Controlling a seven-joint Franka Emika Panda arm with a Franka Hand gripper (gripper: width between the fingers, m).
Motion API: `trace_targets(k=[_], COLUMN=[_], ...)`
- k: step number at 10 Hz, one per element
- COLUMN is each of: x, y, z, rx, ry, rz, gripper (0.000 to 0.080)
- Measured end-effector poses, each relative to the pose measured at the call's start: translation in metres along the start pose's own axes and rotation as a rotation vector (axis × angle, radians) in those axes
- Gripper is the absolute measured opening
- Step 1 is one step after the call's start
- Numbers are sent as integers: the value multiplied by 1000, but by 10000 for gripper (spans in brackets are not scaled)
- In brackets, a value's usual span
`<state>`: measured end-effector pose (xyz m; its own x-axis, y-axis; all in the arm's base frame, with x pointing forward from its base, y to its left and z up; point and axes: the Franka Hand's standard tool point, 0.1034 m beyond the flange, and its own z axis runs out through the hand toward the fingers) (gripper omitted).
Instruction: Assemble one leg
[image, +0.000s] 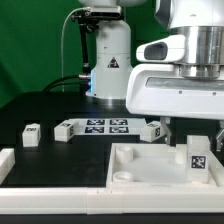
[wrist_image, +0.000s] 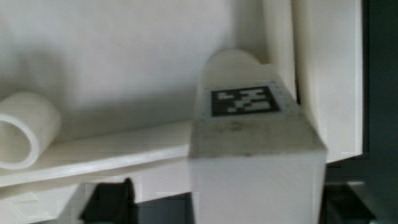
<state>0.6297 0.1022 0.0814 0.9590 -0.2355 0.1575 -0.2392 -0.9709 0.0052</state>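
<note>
Closing on the leg — claw straddling it from above, tag facing out, peg upright directly beneath the fingers. Leg over the tabletop, at its corner on the exterior view's right; probably entering or just above the socket there, though contact hidden. Seating and twisting home apparently still to do. Well away from the claw, three more pegs lying untouched beside the marker board.

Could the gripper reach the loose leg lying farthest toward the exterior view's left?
Probably yes: that leg lies alone on the dark table with open space around it, though the gripper seems occupied with another leg at the tabletop.
</note>
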Motion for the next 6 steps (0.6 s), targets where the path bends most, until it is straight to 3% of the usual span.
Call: trace_targets(k=[1, 2, 6], x=[0, 0, 0], y=[0, 0, 1], z=[0, 0, 0], rx=[0, 0, 0], ry=[0, 0, 0], rz=[0, 1, 85], gripper=[367, 290, 290])
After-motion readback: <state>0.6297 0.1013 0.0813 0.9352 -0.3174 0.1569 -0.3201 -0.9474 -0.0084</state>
